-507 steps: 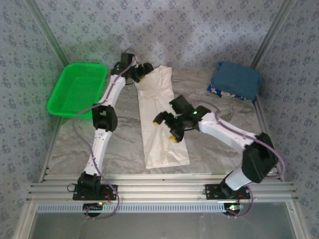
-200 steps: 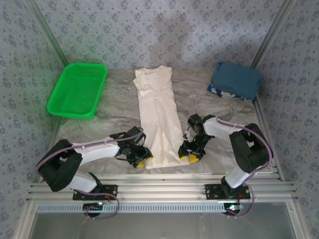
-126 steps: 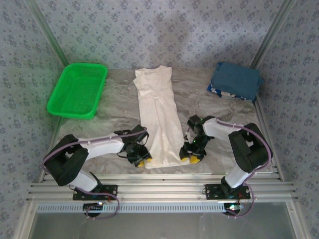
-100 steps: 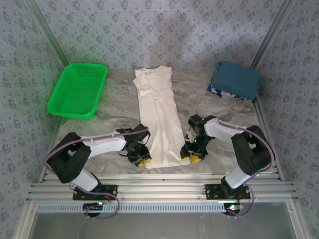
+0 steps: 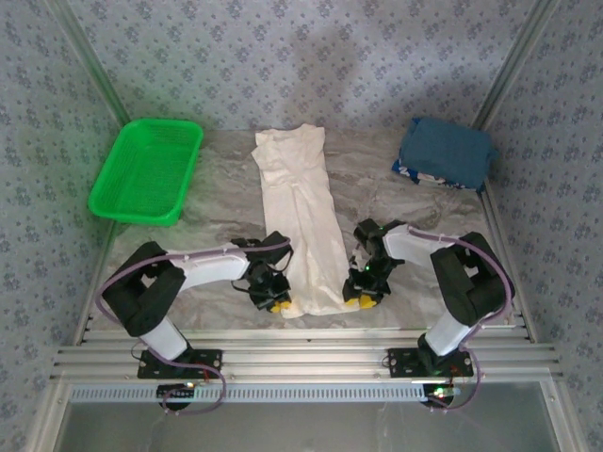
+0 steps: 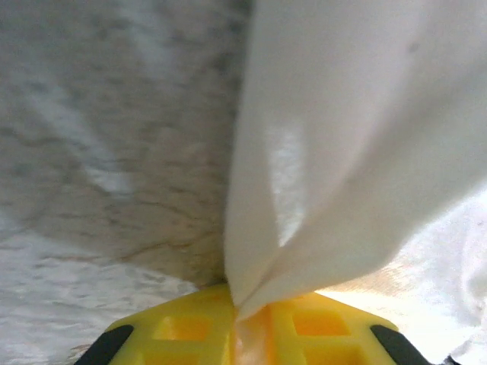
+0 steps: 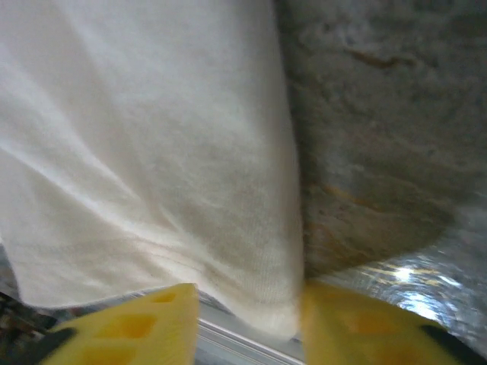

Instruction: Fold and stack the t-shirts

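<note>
Quickly: green basket (image 5: 132, 215) sits at the table's (image 5: 217, 188) far-left corner, mesh floor and walls showing, well apart from both shirts. White shirt (image 5: 301, 207) lies folded into a long narrow strip down the middle of the table, collar end far, hem end near the arm bases. Blue shirt (image 5: 445, 151) is a folded bundle at the far-right corner, patterned trim peeking out at its near-left edge, well apart from the white shirt and from both arms.

Both arms are bent low at the near end of the strip. Left end effector (image 5: 274, 299) is at the strip's near-left corner. Left wrist view has the yellow fingers (image 6: 175, 331) closed together, a fold of white cloth pinched in the seam between them and rising off the marbled table top. Right end effector (image 5: 366, 294) is at the near-right corner. Right wrist view has its yellow fingers (image 7: 129, 327) standing partly apart, the shirt's edge hanging between them and touching the right-hand one, not yet squeezed tight. Cloth drapes up and to the left from there, bare table on the right.
</note>
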### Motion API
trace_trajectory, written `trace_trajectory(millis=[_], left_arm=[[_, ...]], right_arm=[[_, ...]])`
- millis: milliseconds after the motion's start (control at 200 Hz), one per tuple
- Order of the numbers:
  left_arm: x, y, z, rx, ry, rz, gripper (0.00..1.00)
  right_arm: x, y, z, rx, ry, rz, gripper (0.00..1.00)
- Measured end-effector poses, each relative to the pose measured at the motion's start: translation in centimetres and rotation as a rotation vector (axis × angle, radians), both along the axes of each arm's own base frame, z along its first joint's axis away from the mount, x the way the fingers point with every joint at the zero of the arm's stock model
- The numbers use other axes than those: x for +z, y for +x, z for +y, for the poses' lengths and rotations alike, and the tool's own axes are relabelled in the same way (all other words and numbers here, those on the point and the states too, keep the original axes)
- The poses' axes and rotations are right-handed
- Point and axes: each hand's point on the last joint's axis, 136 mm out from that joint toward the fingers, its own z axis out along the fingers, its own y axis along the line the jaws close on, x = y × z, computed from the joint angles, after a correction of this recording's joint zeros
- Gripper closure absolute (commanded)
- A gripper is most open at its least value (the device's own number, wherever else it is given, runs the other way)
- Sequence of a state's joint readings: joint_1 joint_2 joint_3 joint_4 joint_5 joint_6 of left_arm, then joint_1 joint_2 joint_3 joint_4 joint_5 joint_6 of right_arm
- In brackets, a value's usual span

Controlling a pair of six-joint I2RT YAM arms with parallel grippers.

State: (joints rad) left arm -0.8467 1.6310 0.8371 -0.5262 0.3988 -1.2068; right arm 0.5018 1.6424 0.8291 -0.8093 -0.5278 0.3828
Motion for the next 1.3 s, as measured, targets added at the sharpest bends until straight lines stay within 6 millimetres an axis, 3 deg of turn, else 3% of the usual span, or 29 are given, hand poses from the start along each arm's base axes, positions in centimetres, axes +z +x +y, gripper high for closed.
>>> trace_trajectory(millis=[65, 135, 300, 525, 715, 844, 919, 1024, 1169, 1299], left_arm=[[0.1, 0.0, -0.3, -0.014, -0.012, -0.006, 0.89], [0.1, 0.0, -0.6, -0.027, -0.024, -0.017, 0.91], [0.6, 0.0, -1.5, -0.056, -0.069, -0.062, 0.94], [1.9, -1.6, -0.6, -0.08, -0.082, -0.096, 0.96], [2.1, -3.2, -0.2, -0.108, -0.062, -0.084, 0.97], [2.4, -3.5, 0.3, -0.116, -0.032, -0.069, 0.97], [3.6, -2.9, -0.1, -0.115, -0.037, -0.083, 0.96], [6.7, -0.8, -1.0, -0.093, -0.09, -0.144, 0.96], [10.8, 3.8, -0.4, -0.021, -0.156, -0.246, 0.95], [13.4, 8.7, 0.9, 0.026, -0.168, -0.316, 0.96]], right_arm=[[-0.3, 0.1, 0.4, 0.011, 0.016, -0.004, 0.95], [-0.3, 0.0, 0.7, 0.009, 0.025, 0.005, 1.0], [0.1, -0.4, 0.5, 0.008, 0.017, 0.014, 1.0], [2.2, -1.9, -0.2, 0.028, 0.004, 0.015, 1.0], [2.3, -4.3, -0.4, 0.064, -0.02, 0.073, 1.0], [3.0, -4.4, -0.4, 0.069, -0.033, 0.086, 1.0], [4.2, -3.3, 0.1, 0.065, -0.022, 0.066, 1.0], [6.9, -0.3, 1.4, 0.052, 0.016, -0.021, 1.0], [10.9, 4.6, 2.5, 0.011, 0.078, -0.155, 1.0], [12.5, 8.9, 2.8, -0.031, 0.099, -0.212, 1.0]])
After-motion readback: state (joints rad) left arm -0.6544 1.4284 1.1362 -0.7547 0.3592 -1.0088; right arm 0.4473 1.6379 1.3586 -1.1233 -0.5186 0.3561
